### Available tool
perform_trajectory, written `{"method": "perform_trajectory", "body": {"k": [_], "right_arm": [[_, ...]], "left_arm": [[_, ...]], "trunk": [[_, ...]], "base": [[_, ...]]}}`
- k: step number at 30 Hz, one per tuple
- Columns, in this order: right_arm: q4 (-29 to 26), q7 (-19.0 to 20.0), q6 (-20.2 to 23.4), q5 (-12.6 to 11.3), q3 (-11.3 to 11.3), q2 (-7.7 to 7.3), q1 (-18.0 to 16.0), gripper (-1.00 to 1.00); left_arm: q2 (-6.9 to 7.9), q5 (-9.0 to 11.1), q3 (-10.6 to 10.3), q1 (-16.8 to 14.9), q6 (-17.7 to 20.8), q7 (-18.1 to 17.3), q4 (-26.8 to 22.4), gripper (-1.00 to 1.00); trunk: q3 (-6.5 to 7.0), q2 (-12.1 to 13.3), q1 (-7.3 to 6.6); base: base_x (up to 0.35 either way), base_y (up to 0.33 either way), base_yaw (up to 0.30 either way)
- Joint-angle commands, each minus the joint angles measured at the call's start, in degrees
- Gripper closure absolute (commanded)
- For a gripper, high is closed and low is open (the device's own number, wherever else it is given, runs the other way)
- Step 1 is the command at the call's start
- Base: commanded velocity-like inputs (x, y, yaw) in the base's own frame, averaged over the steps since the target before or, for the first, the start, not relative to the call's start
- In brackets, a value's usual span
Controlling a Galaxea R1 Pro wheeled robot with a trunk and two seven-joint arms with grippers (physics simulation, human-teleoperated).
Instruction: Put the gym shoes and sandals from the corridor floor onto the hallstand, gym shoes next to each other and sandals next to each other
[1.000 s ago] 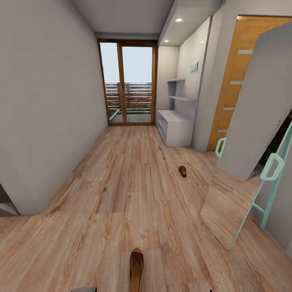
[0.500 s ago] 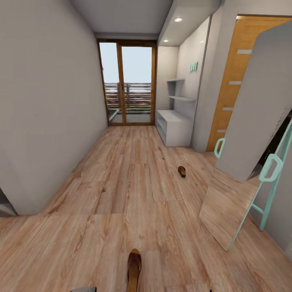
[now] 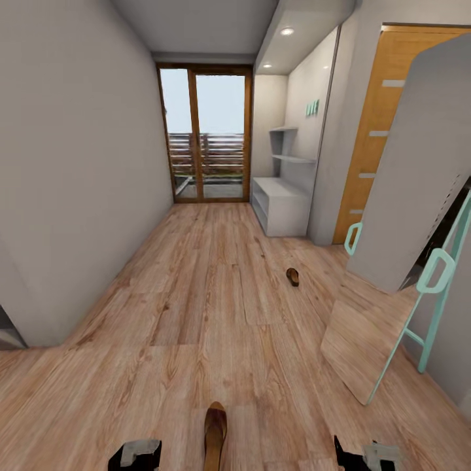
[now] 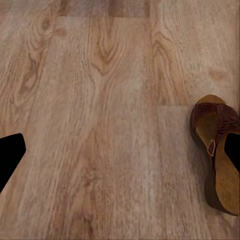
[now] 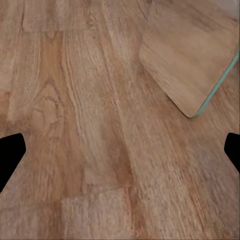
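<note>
While both arms hang low over the corridor floor [image 3: 216,294], I have the left gripper [image 4: 120,150] spread wide, its two dark fingertips at opposite edges of the wrist view with bare planks and part of the near sandal between them. The near sandal [image 4: 216,152] lies flat just beside one fingertip [image 4: 232,152], partly under it, partly inside the gap and not gripped. From the head camera that sandal [image 3: 215,435] sits between the left gripper [image 3: 136,454] and the right gripper [image 3: 366,456], nearer the left.

The right gripper [image 5: 120,150] is equally wide, closed on nothing, with wood grain between its tips. Ahead of it leans the foot of a standing mirror [image 5: 192,55] with a mint-green frame.

The second sandal [image 3: 293,277] lies well ahead of both jaws, toward the right. Farther down the corridor the hallstand [image 3: 281,206] stands against the right wall, near the glass door [image 3: 206,131].
</note>
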Motion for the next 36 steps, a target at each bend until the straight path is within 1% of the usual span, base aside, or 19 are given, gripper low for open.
{"method": "perform_trajectory", "body": {"k": [1,4,8,9,11,12,13,15,16,17,20,21,22,24,25,28,36], "right_arm": [[-0.8,0.1,-0.1,0.4,-0.1,0.02,-0.4,-1.00],[-2.6,0.1,0.1,1.4,-0.1,0.00,-1.9,-1.00],[-3.8,0.1,0.2,3.6,0.0,0.00,-4.3,-1.00],[-4.3,0.0,0.4,6.5,0.0,-0.01,-7.0,-1.00],[-4.5,0.0,0.9,7.8,0.0,0.02,-8.4,-1.00],[-4.6,0.0,2.0,8.7,0.0,0.04,-9.8,-1.00],[-4.6,0.0,2.8,9.1,0.0,0.05,-10.3,-1.00],[-4.7,0.1,4.8,9.5,0.0,0.06,-11.4,-1.00],[-4.7,0.6,7.2,9.8,0.0,0.12,-12.3,-1.00],[-4.8,1.1,8.4,10.0,0.0,0.14,-12.7,-1.00],[-5.0,3.4,11.8,10.2,0.0,0.24,-13.8,-1.00],[-5.2,4.5,12.8,10.2,0.0,0.26,-14.1,-1.00],[-6.4,9.2,15.9,10.4,-0.1,0.28,-14.9,-1.00],[-7.0,11.5,16.9,10.5,-0.1,0.22,-15.1,-1.00],[-7.6,13.4,17.6,10.5,-0.2,0.15,-15.2,-1.00],[-8.2,16.2,18.4,10.7,-0.2,0.04,-15.3,-1.00],[-8.3,17.3,18.8,10.8,-0.2,-0.01,-15.4,-1.00]], "left_arm": [[-0.02,0.0,0.1,-0.8,0.1,0.0,0.1,-1.00],[-0.09,0.1,0.1,-3.1,1.5,-0.4,0.1,-1.00],[-0.14,-0.3,0.0,-6.4,4.7,-1.5,0.1,-1.00],[-0.14,-1.5,0.0,-9.7,8.7,-3.2,0.0,-1.00],[-0.11,-2.3,0.0,-11.1,10.4,-3.9,0.0,-1.00],[-0.10,-3.0,0.1,-12.2,11.7,-4.4,0.0,-1.00],[-0.10,-3.3,0.1,-12.7,12.1,-4.6,0.0,-1.00],[-0.09,-3.7,0.1,-13.3,12.8,-4.8,0.0,-1.00],[-0.09,-4.0,0.1,-13.6,13.2,-5.0,0.0,-1.00],[-0.07,-4.1,0.1,-13.8,13.4,-5.1,0.1,-1.00],[0.00,-4.3,0.0,-14.0,13.6,-5.2,0.3,-1.00],[0.02,-4.3,0.0,-14.0,13.6,-5.2,0.3,-1.00],[0.07,-4.4,0.0,-13.8,13.5,-5.3,0.5,-1.00],[0.10,-4.4,0.1,-13.7,13.4,-5.3,0.5,-1.00],[0.11,-4.4,0.0,-13.6,13.4,-5.3,0.5,-1.00],[0.10,-4.4,0.1,-13.4,13.3,-5.3,0.6,-1.00],[0.14,-4.4,0.1,-13.4,13.3,-5.3,0.7,-1.00]], "trunk": [[-0.06,0.0,-0.01],[-0.06,0.0,-0.01],[-0.06,0.0,-0.01],[-0.06,0.0,-0.01],[-0.06,0.0,-0.01],[-0.06,0.0,-0.01],[-0.06,0.0,-0.01],[-0.06,0.0,-0.01],[-0.06,0.0,-0.01],[-0.06,0.0,-0.01],[-0.06,0.0,-0.01],[-0.06,0.0,-0.01],[-0.06,0.0,-0.01],[-0.06,0.0,-0.01],[-0.06,0.0,-0.01],[-0.06,0.0,-0.01],[-0.06,0.0,-0.01]], "base": [[0.000,-0.001,0.000],[0.000,0.000,0.000],[0.000,0.000,0.000],[0.000,0.000,0.000],[0.000,0.000,0.000],[0.000,0.000,0.000],[0.000,0.000,0.000],[0.000,0.000,0.000],[0.000,0.000,0.000],[0.000,0.000,0.000],[0.000,0.000,0.000],[0.000,0.000,0.000],[0.000,0.000,0.000],[0.000,0.000,0.000],[0.000,0.000,0.000],[0.000,0.000,0.000],[0.000,0.000,0.000]]}}
